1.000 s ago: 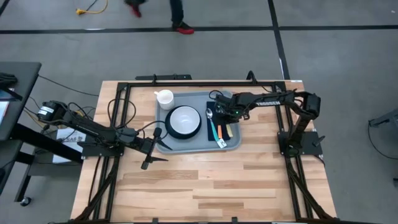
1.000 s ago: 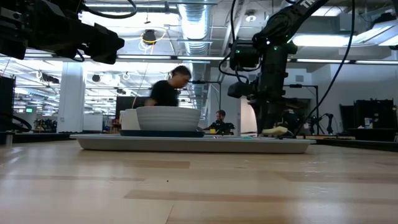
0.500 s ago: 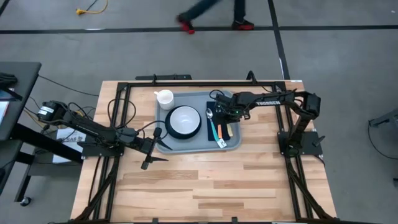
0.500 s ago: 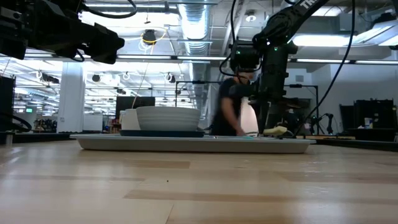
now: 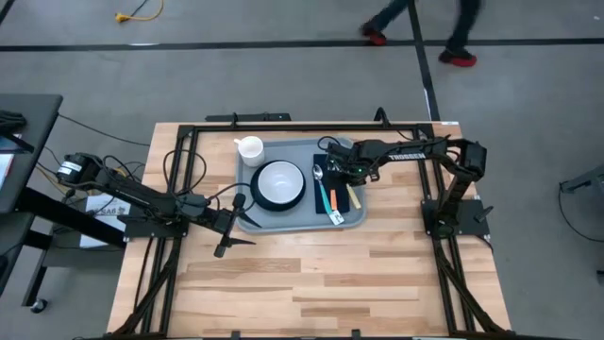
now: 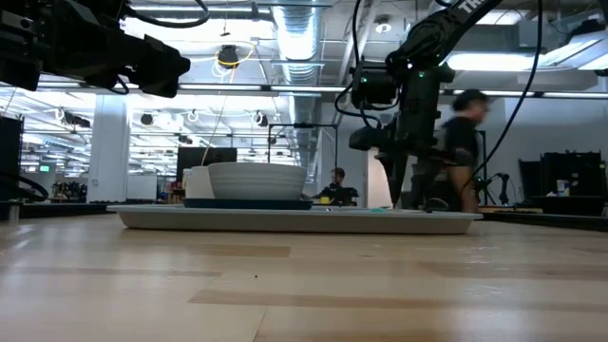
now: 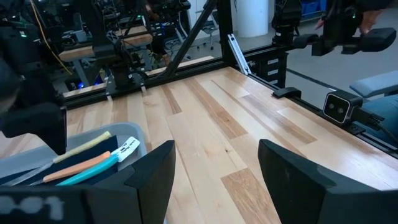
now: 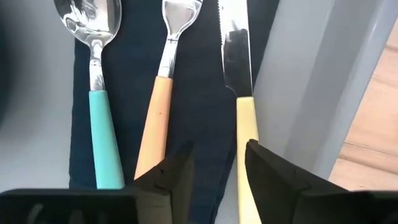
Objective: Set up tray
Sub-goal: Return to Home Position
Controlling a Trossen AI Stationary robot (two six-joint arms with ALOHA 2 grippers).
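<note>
High view: right gripper [image 5: 347, 170] hovers over the napkin [image 5: 342, 206] on the right half of the tray [image 5: 293, 219], which sits far-centre on the table [image 5: 330, 274]. To retire well, it should rise before drawing back, clear of the knife [image 5: 355, 195]. Left gripper [image 5: 241, 210] waits by the tray's near-left corner.
Low view: bowl [image 6: 255, 179] on the tray; a person [image 6: 464, 142] passes beyond.
Left wrist view: fingers [image 7: 143, 180] spread, empty.
Right wrist view: fingers [image 8: 171, 174] apart, apparently gripping nothing, above knife [image 8: 102, 124] and fork [image 8: 155, 118].

- Pale wooden plank table [image 5: 311, 274], black metal frame rails [image 5: 311, 126] running along its edges.
- Lying flat on the wood, toward the far side: large grey-blue plastic rectangular tray [image 5: 293, 220].
- Small white cup [image 5: 249, 148] at the tray's far-left corner; on tray or on wood, cannot tell.
</note>
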